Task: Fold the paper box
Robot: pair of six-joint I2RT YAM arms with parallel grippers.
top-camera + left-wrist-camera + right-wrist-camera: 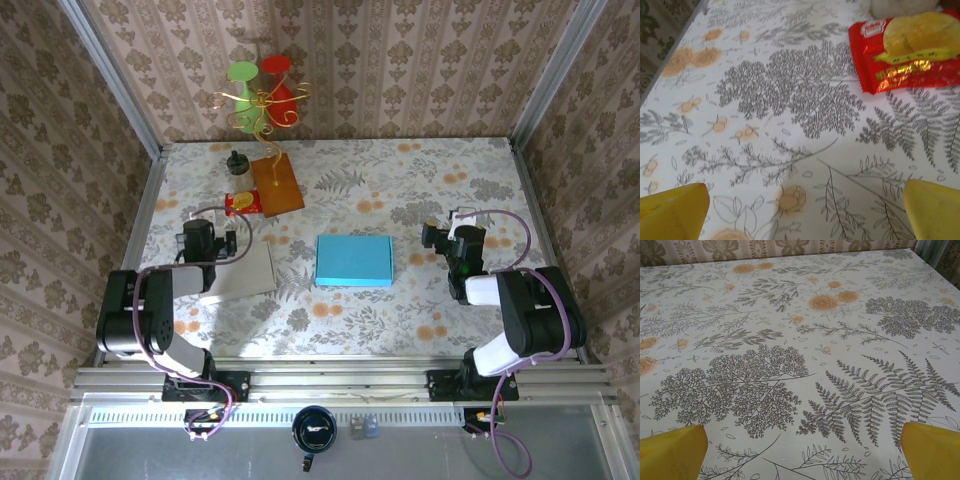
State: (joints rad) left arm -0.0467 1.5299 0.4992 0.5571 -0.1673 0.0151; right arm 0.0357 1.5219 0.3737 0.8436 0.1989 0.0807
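Observation:
The paper box is a light blue rectangle lying flat at the middle of the flowered table. My left gripper is in motion to its left, well apart from it, pointing toward the far side. In the left wrist view the left gripper is open, with yellow fingertips wide apart over bare tablecloth. My right gripper rests to the right of the box, a short gap away. Seen from the right wrist, the right gripper is open too, its yellow fingertips spread over the cloth with nothing between them.
A pale grey flat sheet lies beside the left arm. Beyond the left gripper lie a red snack packet, a small bottle and a wooden board. A wire ornament with green and red glasses stands at the back wall.

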